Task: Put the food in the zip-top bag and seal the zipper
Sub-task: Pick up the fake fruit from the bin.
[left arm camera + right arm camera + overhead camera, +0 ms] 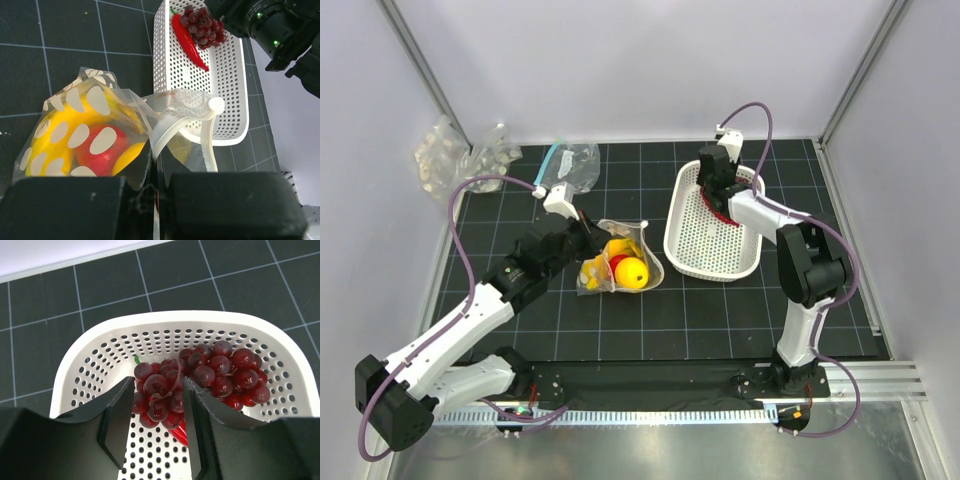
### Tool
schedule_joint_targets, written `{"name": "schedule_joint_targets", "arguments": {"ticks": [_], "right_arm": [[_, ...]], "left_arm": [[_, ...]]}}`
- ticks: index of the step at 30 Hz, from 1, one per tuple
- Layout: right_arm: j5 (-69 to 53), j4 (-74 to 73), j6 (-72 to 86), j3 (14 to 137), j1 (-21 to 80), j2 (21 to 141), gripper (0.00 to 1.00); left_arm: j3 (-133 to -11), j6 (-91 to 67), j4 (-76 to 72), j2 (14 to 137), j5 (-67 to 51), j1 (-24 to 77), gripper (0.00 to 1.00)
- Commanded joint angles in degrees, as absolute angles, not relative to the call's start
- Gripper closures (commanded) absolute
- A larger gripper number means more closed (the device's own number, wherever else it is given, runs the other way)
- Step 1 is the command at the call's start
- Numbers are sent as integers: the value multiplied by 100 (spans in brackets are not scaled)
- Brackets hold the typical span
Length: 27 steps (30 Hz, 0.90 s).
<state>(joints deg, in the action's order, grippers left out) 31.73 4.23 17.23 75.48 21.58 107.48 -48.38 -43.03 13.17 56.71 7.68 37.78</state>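
Left gripper: jaws closed on the edge of the zip-top bag, with the plastic pinched in the narrow slit between the black fingers

Right gripper: lowered into the far end of the white basket; jaws drawn in on the left part of the grape bunch, with the pads touching grapes on both sides

Zip-top bag: lies on the black gridded table, between the left gripper and the basket, crumpled, with its mouth gaping toward the basket; white ovals are printed on its clear wall

Zipper: a pale strip curling loose along the open mouth, its two halves apart and not pressed together

Inside the bag: round yellow fruit, round red fruit touching it, and the banana on the left side

Grape bunch: rests on the basket floor at its far end, beside the chili

Chili: thin and red, lying in the basket beside the grapes, green stem toward the rim

Basket: just right of the bag's mouth, upright

Back left of the table: a clear bag with a teal strip, and beside it bumpy clear packs against the wall, well apart from both grippers
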Motion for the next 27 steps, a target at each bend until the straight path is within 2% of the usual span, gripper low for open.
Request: {"name": "schedule_joint_targets", "arguments": {"ticks": [1,3,6,9,10,12,27], "right_arm": [[3120,580,1828,7884,2136,10845,51],[3111,606,1881,7849,2127,10942,52],[3269,624,1916,7796,2118,11048,60],[3419,633,1890,7787,2127,11074,83],[3445,633,1890,7770,2127,11057,94],[3428,624,1881,7726,2136,10925,99],[3050,537,2117,6847,2136,9054,99]], "left_arm": [[-4860,-4271,1195,5546,774,3797,97],[-4860,-4271,1187,5537,756,3788,97],[-4860,-4271,1187,5528,756,3788,97],[-4860,-4271,1195,5528,756,3797,97],[-4860,-4271,1187,5528,765,3788,97],[-4869,-4271,1195,5528,765,3788,97],[-4860,-4271,1187,5520,721,3788,97]]}}
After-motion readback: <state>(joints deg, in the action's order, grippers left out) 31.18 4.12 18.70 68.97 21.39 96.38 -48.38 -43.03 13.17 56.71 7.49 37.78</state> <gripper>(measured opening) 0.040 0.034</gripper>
